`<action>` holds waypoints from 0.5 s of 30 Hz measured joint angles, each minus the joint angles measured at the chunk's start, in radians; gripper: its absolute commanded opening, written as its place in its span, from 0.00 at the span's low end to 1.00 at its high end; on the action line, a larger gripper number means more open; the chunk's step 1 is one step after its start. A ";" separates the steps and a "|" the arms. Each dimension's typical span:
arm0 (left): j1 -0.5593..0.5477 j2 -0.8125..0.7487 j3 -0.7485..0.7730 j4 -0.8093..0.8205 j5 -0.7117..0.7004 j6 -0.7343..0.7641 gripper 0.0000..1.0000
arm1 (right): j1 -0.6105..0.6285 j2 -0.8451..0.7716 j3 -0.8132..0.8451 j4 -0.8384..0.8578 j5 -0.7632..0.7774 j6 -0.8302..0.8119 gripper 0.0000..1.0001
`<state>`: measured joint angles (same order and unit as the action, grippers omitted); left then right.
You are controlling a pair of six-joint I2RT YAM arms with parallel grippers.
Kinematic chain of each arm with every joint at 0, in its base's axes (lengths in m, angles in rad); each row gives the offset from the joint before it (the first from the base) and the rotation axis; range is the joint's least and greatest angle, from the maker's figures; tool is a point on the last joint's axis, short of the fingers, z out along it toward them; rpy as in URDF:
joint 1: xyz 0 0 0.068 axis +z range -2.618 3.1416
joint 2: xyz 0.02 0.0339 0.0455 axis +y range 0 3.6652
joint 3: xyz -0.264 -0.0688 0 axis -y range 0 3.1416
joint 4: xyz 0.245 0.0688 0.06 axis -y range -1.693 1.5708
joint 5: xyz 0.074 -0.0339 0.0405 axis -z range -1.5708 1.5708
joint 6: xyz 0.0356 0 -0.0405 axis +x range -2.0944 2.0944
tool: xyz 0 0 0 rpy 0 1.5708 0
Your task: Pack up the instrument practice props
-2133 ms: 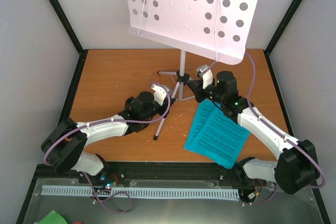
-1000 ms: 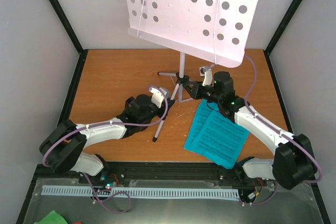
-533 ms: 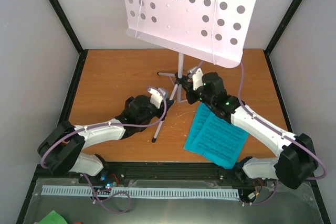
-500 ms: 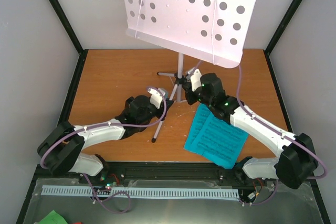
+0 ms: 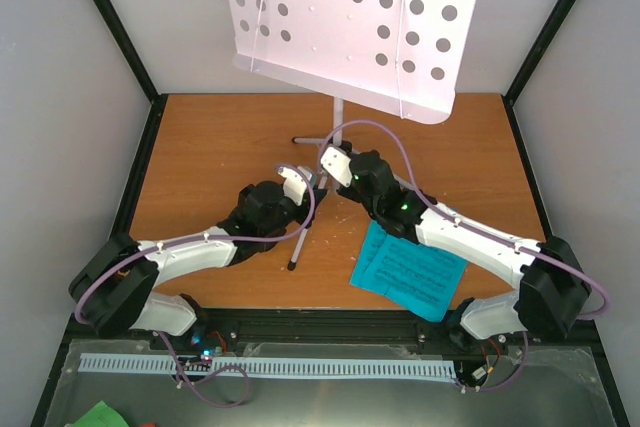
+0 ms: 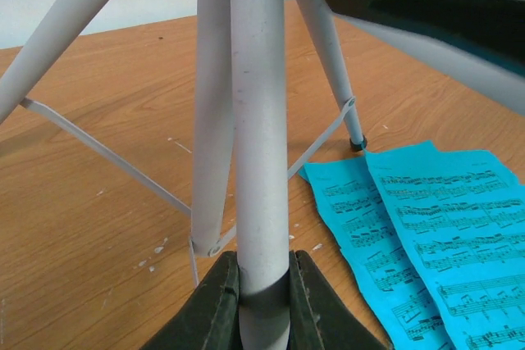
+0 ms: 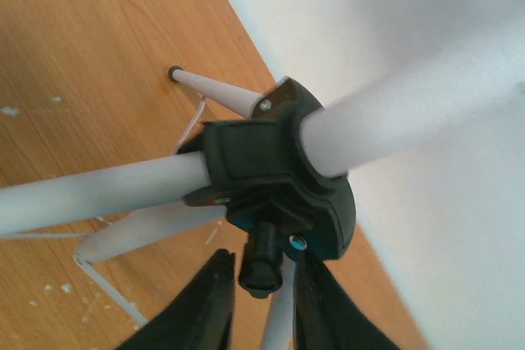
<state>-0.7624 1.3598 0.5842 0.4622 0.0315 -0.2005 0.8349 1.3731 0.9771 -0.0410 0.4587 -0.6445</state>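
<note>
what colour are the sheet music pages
The sheet music pages are cyan with black notes, clearest in the left wrist view.

The right gripper (image 5: 332, 165) has swung left onto the hub (image 7: 279, 165) of the music stand (image 5: 338, 115), its fingers now flanking the clamp knob (image 7: 261, 261); the perforated tray (image 5: 350, 17) has shifted leftward.

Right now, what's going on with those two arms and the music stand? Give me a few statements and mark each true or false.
1. The left gripper is clamped on a grey tube of the music stand. True.
2. The sheet music rests on the stand's tray. False: it lies flat on the table.
3. The right gripper straddles the black knob under the tripod hub. True.
4. The tray is solid. False: it is full of round holes.
</note>
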 measured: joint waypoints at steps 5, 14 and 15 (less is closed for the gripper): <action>-0.008 -0.009 -0.006 0.002 0.021 0.006 0.03 | -0.021 -0.093 -0.050 -0.021 -0.037 0.060 0.76; -0.008 -0.009 -0.007 0.005 0.025 0.008 0.03 | -0.076 -0.422 -0.275 0.077 -0.206 0.536 0.91; -0.008 -0.009 -0.008 0.007 0.025 0.008 0.04 | -0.091 -0.431 -0.288 0.084 -0.228 0.601 0.92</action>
<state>-0.7704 1.3506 0.5762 0.4694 0.0563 -0.1928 0.7441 0.9421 0.6891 0.0429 0.2306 -0.0433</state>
